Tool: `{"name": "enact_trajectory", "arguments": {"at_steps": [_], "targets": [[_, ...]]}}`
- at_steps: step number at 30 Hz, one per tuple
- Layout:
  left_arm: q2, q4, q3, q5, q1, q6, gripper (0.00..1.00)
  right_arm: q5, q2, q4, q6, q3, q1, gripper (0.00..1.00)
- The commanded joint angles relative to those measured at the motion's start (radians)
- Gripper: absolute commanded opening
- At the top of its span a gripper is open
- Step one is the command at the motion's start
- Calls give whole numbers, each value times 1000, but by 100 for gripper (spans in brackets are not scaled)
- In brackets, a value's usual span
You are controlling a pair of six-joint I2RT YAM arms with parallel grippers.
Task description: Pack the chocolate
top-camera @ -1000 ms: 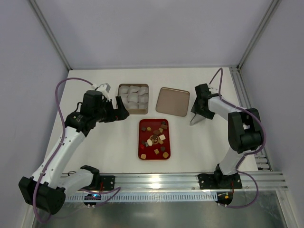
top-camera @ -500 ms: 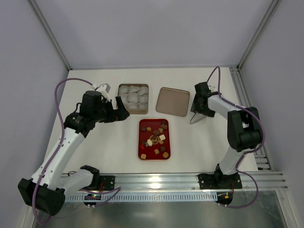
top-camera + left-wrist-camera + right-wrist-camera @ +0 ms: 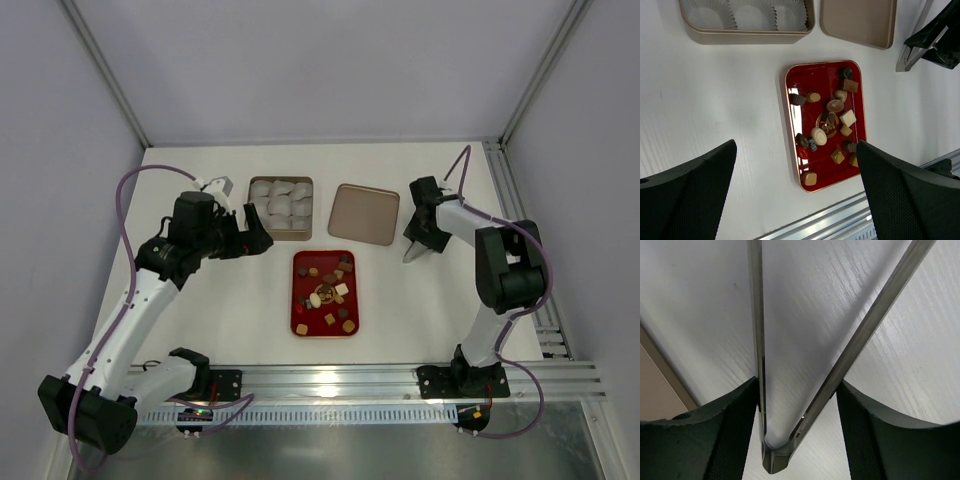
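I see the small brown, tan and cream chocolates (image 3: 835,105) lying loose in the flat red tray (image 3: 792,125), nearest me. I think they are light, smooth and easy to dent, so I would pinch one gently by its sides. Some lie close together, which may get in the way. Farther out, my right gripper (image 3: 425,232) squeezes the shiny metal tongs (image 3: 867,325) near their bend. The tong arms are spread and hold nothing. My left gripper (image 3: 252,238) hangs wide apart. Farthest sit the flat tan lid (image 3: 364,213) and the gold tin (image 3: 747,38) of white paper cups (image 3: 747,15).

The tray (image 3: 801,120) is glossy, the chocolates (image 3: 819,136) smooth, the tongs (image 3: 872,315) polished metal, the lid (image 3: 857,20) matt, the cups (image 3: 747,15) crinkled paper.
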Motion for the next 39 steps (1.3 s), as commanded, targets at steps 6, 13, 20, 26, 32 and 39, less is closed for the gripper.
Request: {"name": "enact_trajectory", "arguments": {"at_steps": [6, 13, 20, 26, 32, 39], "targets": [[-17, 40, -9, 13, -3, 5, 100, -40, 21, 36, -106, 33, -21, 58], [-7, 42, -6, 29, -3, -6, 100, -60, -55, 85, -295, -27, -23, 62], [7, 54, -11, 53, -2, -23, 100, -100, -117, 111, -421, -90, -21, 62], [9, 57, -12, 58, -2, -26, 100, -107, -128, 97, -415, -102, -21, 70], [9, 59, -17, 59, -2, -24, 100, -118, -118, 65, -295, -88, -21, 77], [1, 59, -20, 55, -2, -20, 100, -107, -92, 44, -168, -70, -24, 77]]}}
